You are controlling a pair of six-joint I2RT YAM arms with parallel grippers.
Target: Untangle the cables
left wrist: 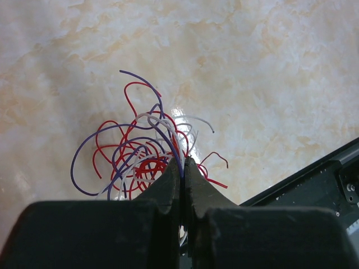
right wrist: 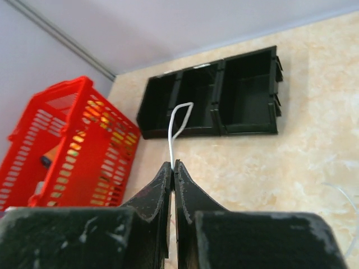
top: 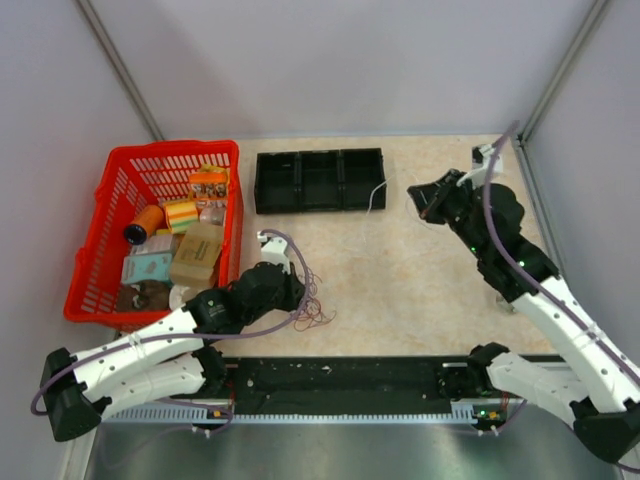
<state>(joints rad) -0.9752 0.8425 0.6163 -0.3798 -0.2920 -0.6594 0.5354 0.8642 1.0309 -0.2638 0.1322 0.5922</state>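
The cables [left wrist: 140, 151] lie as a small tangle of thin red, purple and white strands on the marble tabletop, also seen near the front rail [top: 314, 312]. My left gripper [left wrist: 183, 166] is shut on a purple and a white strand at the tangle's near edge; in the top view the left gripper [top: 296, 290] sits just left of the tangle. My right gripper [right wrist: 173, 165] is shut on a single white cable [right wrist: 175, 126] that sticks up in a bent loop. It hangs above the table at the right gripper [top: 418, 196], right of the black bins.
A black three-compartment bin [top: 320, 180] stands at the back centre, shown too as the bin [right wrist: 224, 92]. A red basket [top: 112, 235] full of small items sits at the left. A black rail [top: 340, 385] runs along the near edge.
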